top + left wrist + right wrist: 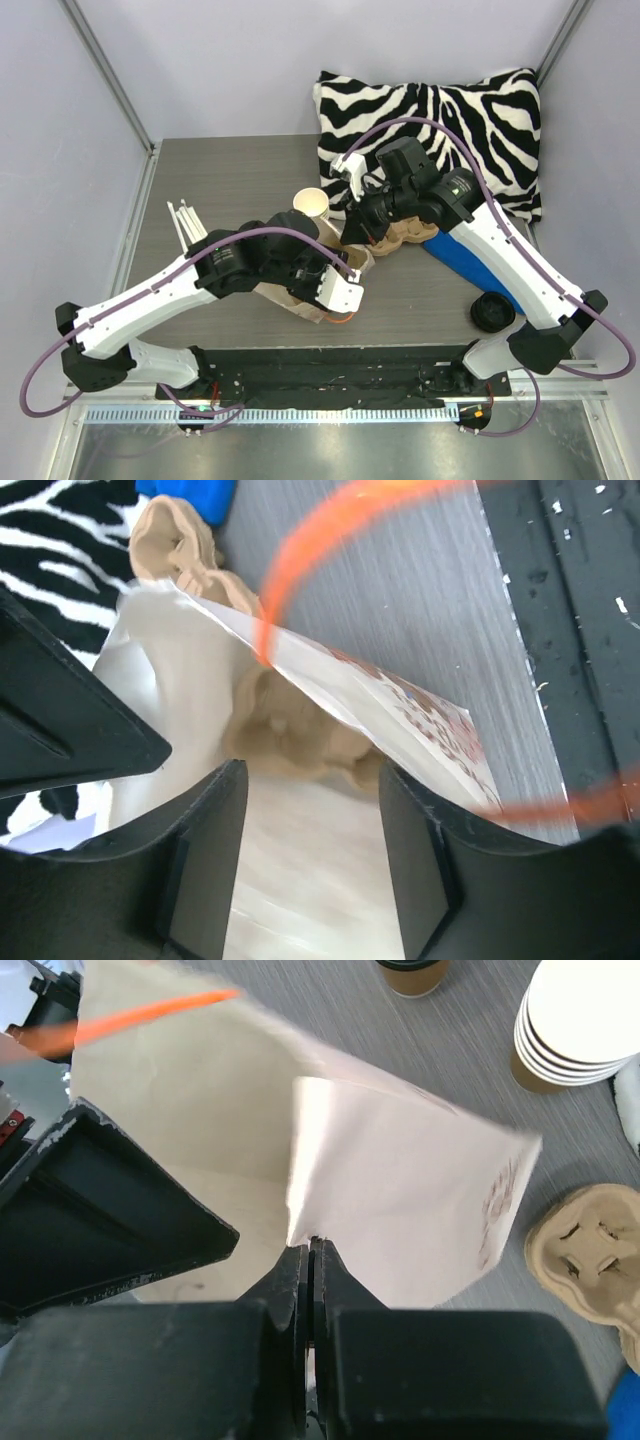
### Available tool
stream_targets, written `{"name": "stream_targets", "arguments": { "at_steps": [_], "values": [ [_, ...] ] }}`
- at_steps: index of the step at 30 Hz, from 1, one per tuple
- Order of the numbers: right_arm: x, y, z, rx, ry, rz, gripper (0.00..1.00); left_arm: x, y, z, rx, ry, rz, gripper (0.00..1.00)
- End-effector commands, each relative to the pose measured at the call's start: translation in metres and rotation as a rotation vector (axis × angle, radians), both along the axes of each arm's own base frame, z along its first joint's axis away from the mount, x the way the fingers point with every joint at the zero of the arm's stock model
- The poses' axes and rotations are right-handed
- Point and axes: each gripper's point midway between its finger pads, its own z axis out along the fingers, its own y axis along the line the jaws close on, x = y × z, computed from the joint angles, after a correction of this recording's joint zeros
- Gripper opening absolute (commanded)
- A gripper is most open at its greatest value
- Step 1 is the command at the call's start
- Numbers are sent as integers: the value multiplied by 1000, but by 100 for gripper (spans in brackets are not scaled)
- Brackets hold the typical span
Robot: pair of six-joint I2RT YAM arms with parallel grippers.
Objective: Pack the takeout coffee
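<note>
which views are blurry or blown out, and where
Left wrist: an orange strand smears across the frame, bag washed out inside; right wrist: glare on the bag fold above the right gripper, orange blur top left; top external: sharp, evenly lit.

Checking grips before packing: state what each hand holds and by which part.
Right hand is shut on the cream paper bag, pinching a thin edge of its paper. Left hand is open at the bag, clamping nothing.
</note>
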Motion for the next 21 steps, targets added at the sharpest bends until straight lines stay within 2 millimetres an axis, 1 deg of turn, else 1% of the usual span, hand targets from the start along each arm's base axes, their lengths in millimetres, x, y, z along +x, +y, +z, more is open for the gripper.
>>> {"name": "stream_targets", "arguments": {
  "at_steps": [1,4,6,9,10,11,12,14,15,18,19,20,21],
  "values": [
    [-3,-3,-2,-10,19,-15,1,-10,-8,2,-18,38,-70,56],
    [-4,-4,-3,-13,21,-14,1,-13,-9,8,-38,48,-82,54],
    [-4,-5,-5,-19,22,-16,1,-14,-10,15,-66,44,-84,54],
    [-2,-9,-9,-35,18,-31,1,-12,-11,30,-105,30,-73,54],
    [-2,-11,-9,-38,18,-39,1,-11,-12,39,-128,24,-66,54],
    [-2,-12,-11,-44,18,-49,1,-9,-11,43,-136,25,-55,54],
    [0,-15,-12,-52,16,-69,1,-9,-11,52,-152,24,-47,54],
    [0,-21,-16,-61,38,-107,1,-8,-8,59,-168,34,-28,54],
    [-1,-24,-19,-69,46,-122,1,-6,-5,67,-186,30,-15,54],
    [-5,-35,-24,-85,69,-172,1,-5,2,83,-241,32,23,59],
    [-5,-40,-30,-99,79,-192,1,-5,3,85,-255,42,42,62],
    [-8,-43,-30,-96,88,-209,1,-4,2,89,-275,39,54,67],
    [-10,-45,-33,-99,100,-218,1,-3,3,90,-283,42,69,67]
  ]
}}
